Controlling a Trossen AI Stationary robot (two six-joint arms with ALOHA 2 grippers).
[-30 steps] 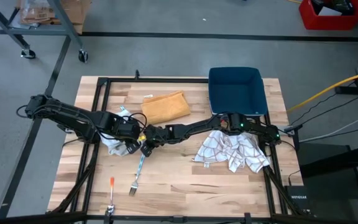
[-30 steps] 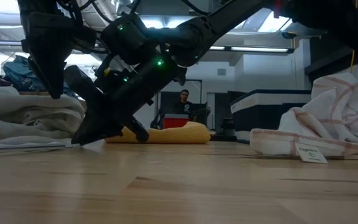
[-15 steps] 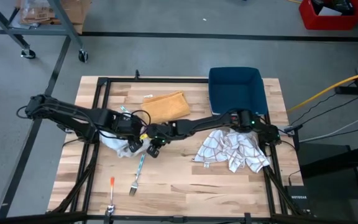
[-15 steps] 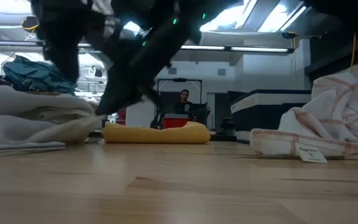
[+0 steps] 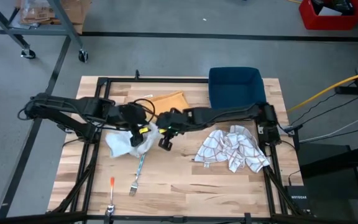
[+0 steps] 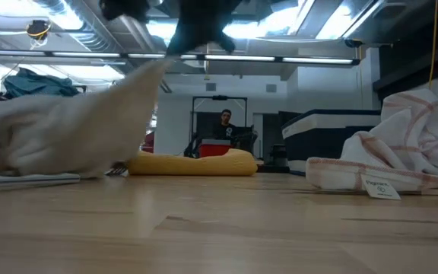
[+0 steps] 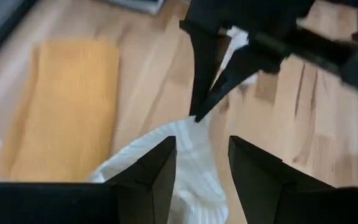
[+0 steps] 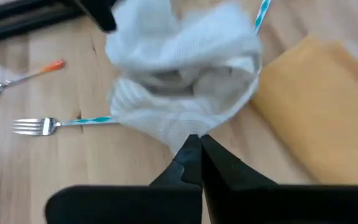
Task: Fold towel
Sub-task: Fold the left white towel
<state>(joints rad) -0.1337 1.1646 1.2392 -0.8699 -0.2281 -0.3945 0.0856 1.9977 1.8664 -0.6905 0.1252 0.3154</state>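
Both grippers have risen off the table since the earlier frames, and the white towel has come up with the right one, now hanging as a bunched drape where it lay flat against the wood before. At the right gripper, the 2 fingers are pressed fully together and pinch an edge of the white towel, which in the right wrist view balloons just ahead of the fingertips. Close beside it, the left gripper has its fingers partly apart with nothing between them; the left wrist view shows the cloth beyond the gap and the right gripper's closed tips meeting it from the far side. Low down, the towel slopes from the raised right gripper to the wooden table. Behind it lies a folded yellow cloth. A fork with a striped handle rests below the towel, with an orange-handled spoon nearer the front edge. Further right, a checked towel sits crumpled in front of a blue bin.
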